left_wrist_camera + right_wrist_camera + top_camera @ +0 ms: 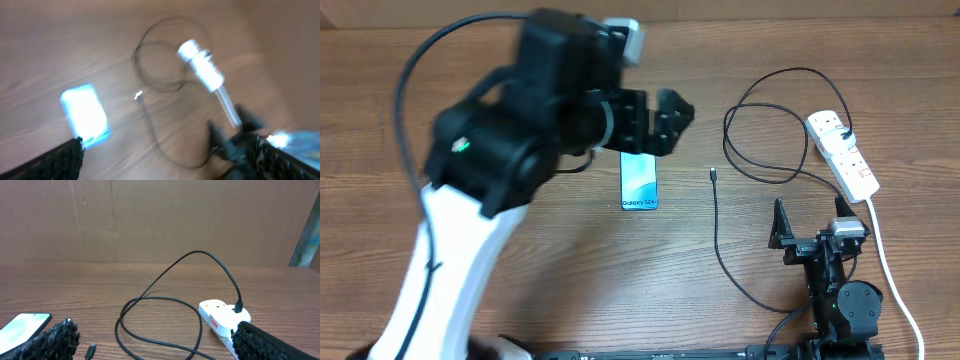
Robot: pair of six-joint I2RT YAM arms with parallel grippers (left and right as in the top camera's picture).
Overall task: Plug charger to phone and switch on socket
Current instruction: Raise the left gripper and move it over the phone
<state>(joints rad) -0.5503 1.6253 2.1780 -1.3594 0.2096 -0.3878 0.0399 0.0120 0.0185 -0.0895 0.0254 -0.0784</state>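
The phone lies flat mid-table with its light blue screen up; it also shows in the blurred left wrist view and at the right wrist view's left edge. The charger is a thin black cable. Its connector tip lies loose right of the phone, and its plug sits in the white socket. My left gripper hovers open over the phone's far end. My right gripper stands open and empty, near the socket's near end.
The cable makes wide loops between the phone and the socket. A thick white cord runs from the socket toward the front right edge. A brown cardboard wall stands behind the wooden table.
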